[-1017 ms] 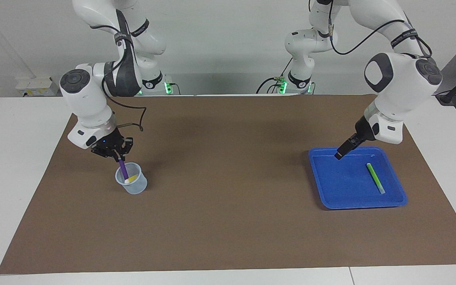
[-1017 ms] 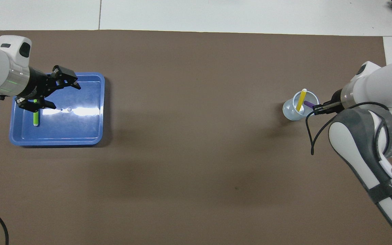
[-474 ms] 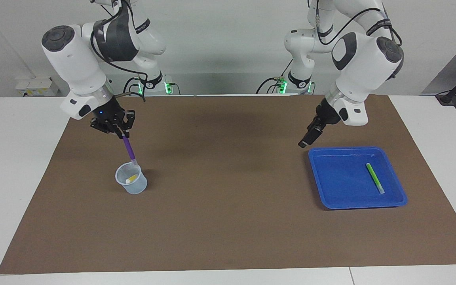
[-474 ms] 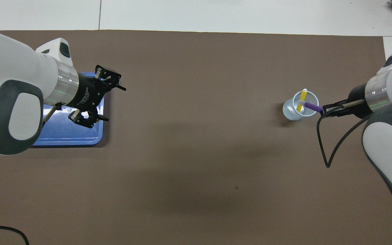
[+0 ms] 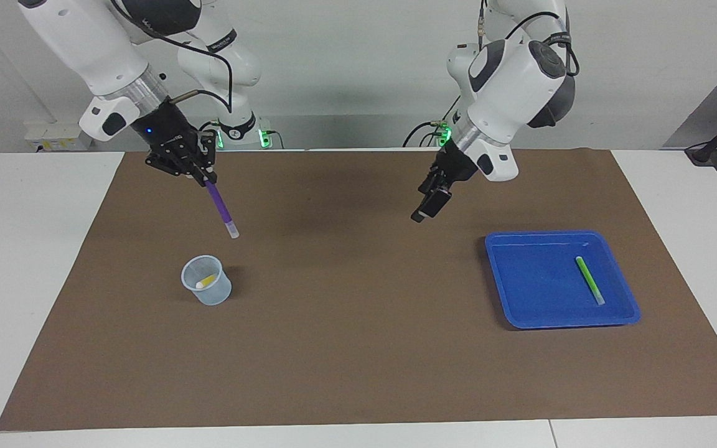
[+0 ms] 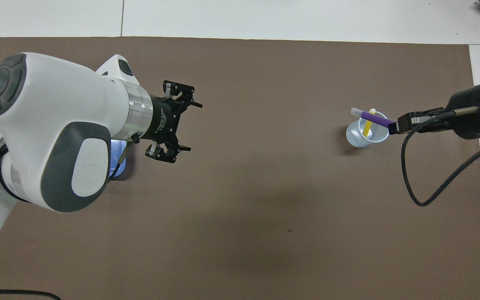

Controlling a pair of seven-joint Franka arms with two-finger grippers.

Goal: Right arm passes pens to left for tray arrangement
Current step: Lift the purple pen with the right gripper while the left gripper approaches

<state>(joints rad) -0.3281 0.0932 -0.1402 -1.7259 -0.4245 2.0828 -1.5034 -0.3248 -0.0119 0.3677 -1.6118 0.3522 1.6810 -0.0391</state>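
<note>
A handover is judged to be in hand on the brown-matted desk (image 5: 358, 348): one pen is already laid in the tray (image 5: 520, 311), one is carried, and one is left in the cup.

The left arm (image 5: 508, 81) is angled down toward mid-desk, its gripper (image 6: 183, 125) held over bare mat with fingers (image 6: 196, 104) spread and empty; the tray sits below it, toward its own end, with the green pen (image 5: 590, 280) inside.

The right arm (image 5: 84, 37) is raised and tilted inward, its gripper (image 5: 200, 177) clenched on the top of the purple pen (image 5: 221, 208), which hangs slanting from the fingers, clear above the cup (image 5: 207, 289). The yellow pen (image 6: 367, 125) is seen leaning in that cup.

Next, the purple pen would need carrying toward mid-desk, to be presented between the spread fingers.
</note>
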